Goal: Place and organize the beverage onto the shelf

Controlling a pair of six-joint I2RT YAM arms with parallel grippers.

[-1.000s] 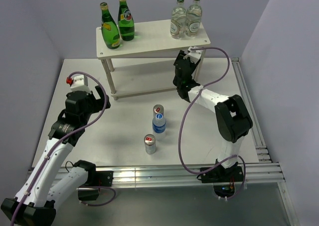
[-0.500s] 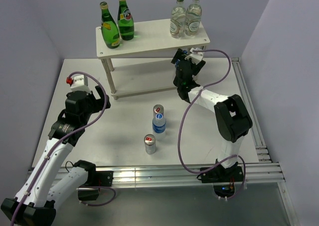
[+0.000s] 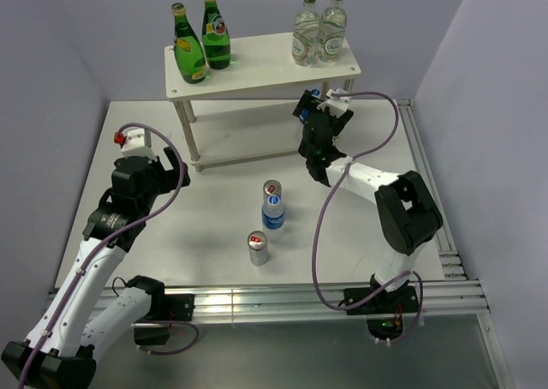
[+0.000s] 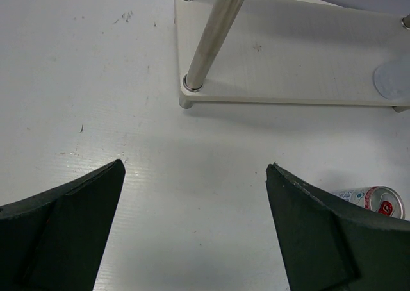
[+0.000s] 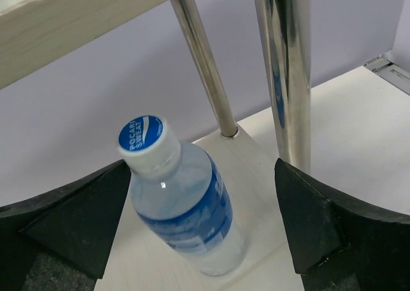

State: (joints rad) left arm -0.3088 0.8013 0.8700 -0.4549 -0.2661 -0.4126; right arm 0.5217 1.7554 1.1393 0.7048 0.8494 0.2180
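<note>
Water bottle (image 5: 182, 204) stands at the right end of the shelf's (image 3: 257, 70) lower tier between the right gripper's (image 5: 202, 172) parted jaws, seemingly ready to back away; left gripper (image 4: 194, 166), jaws apart, hovers idle over the bench (image 4: 96, 79).

Bright, even light from above floods the top view. The white desk (image 3: 214, 226) is close to washed out, and the shelf (image 3: 257, 68) throws only a soft, pale shadow beneath it. Glare streaks the metal rail (image 3: 257, 302) at the near edge. In both wrist views the dark jaws sit blurred and underexposed in the bottom corners. A small highlight glints on the water bottle (image 5: 186, 207), and the chrome leg (image 5: 285, 66) mirrors blue.
</note>
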